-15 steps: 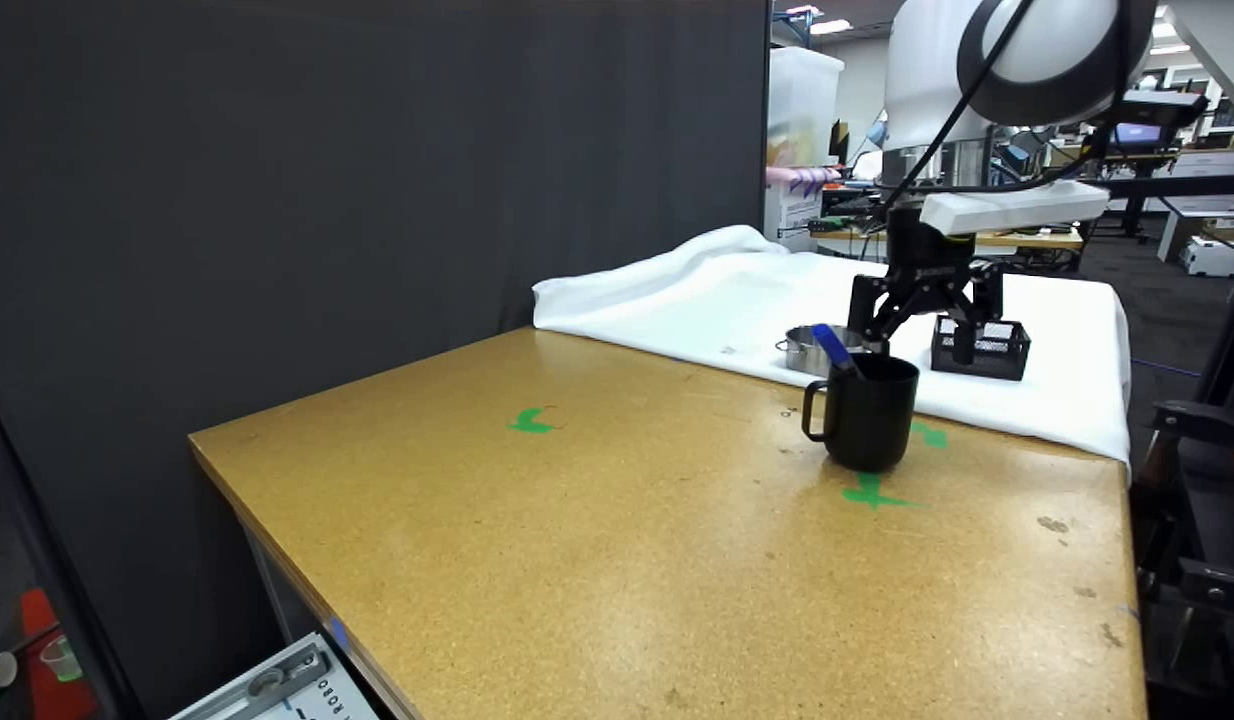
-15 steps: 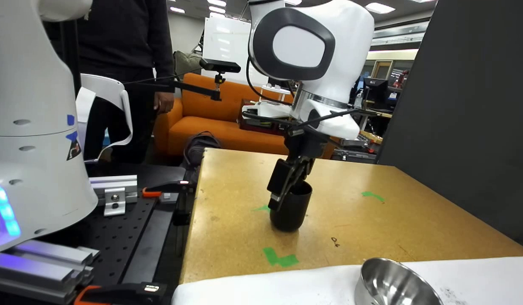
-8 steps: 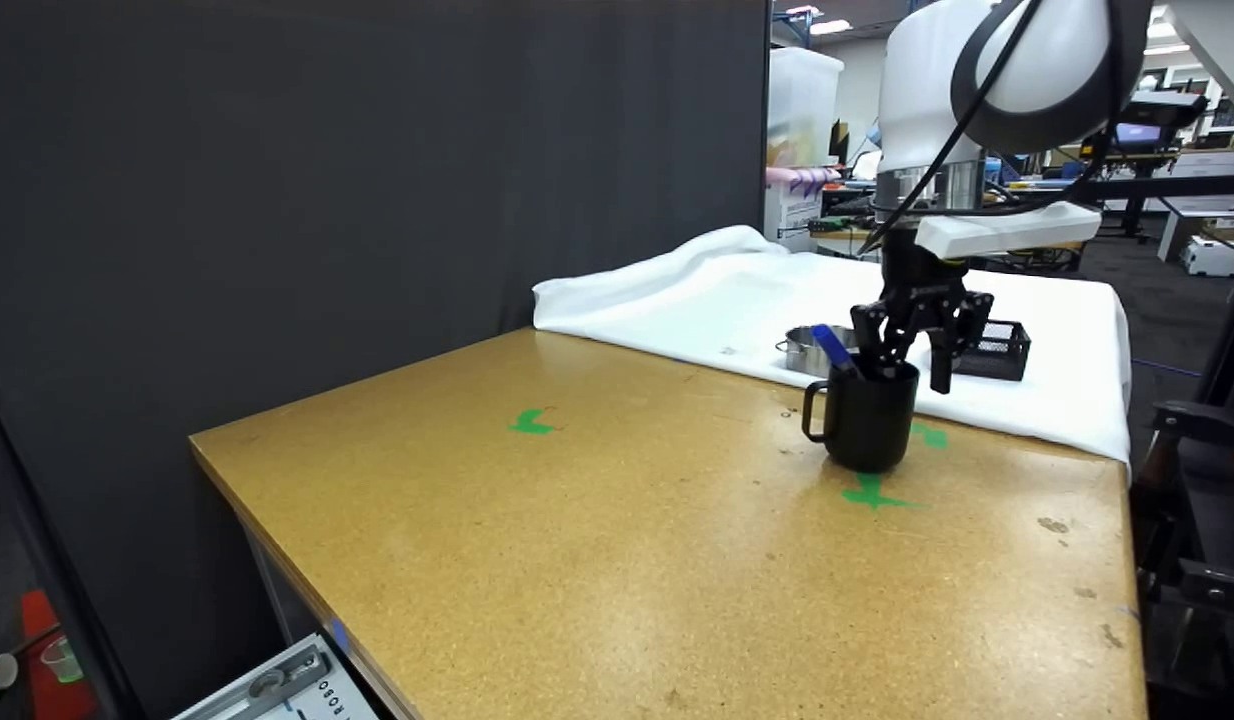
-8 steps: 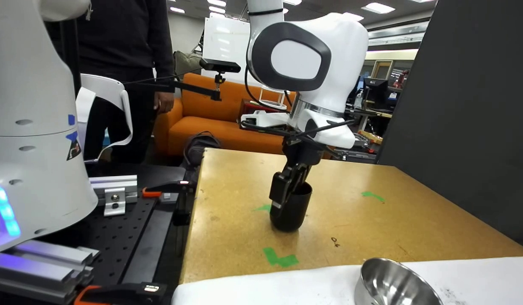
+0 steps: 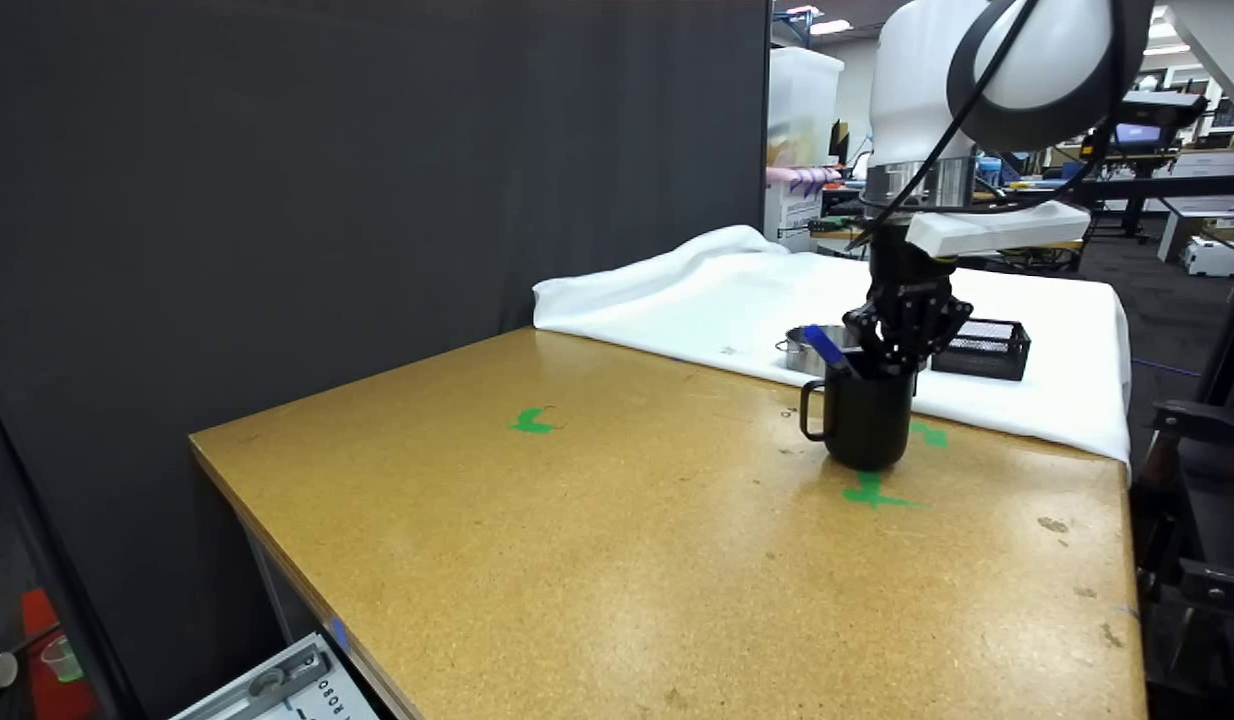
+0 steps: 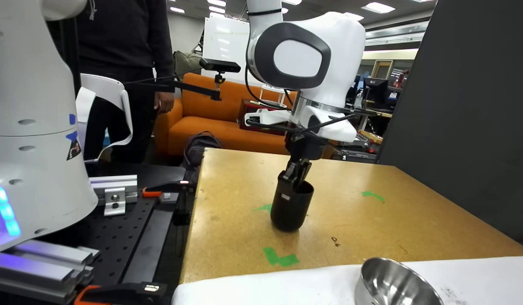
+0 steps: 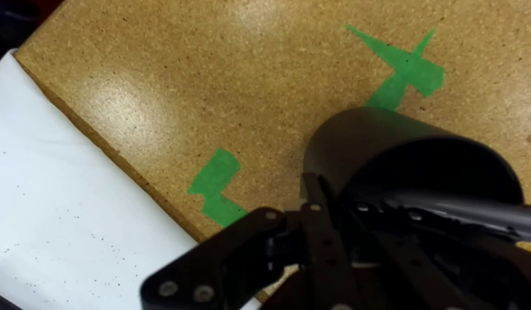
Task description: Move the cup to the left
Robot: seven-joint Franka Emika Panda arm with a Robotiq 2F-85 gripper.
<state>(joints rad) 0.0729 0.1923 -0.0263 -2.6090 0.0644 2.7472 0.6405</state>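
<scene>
- We see the white robot arm [image 6: 346,51] stretched over the desk [image 5: 577,550], its upper links arching down and its wrist pointing at the desktop near the edge that borders a white cloth [image 5: 677,300].
- Below the wrist, we find the black gripper [image 7: 335,193] clamped on the wall of a black mug [image 5: 863,430], its fingers [image 7: 323,230] set either side: one within the mouth, one against the outside.
- The mug stands on the desk near the cloth-side edge, toward the corner shared with the robot-side edge; its loop handle shows on the side away from the gripper.
- From the mouth we note a blue-ended stick [image 5: 824,345] leaning out.
- Across the cloth-side edge, we spot a small steel pot [image 5: 801,360] and a black mesh basket [image 5: 980,364] on the cloth.
- Beyond the robot-side edge, we see the robot base [image 6: 37,169], a person in dark clothes [image 6: 123,38] standing behind it.
</scene>
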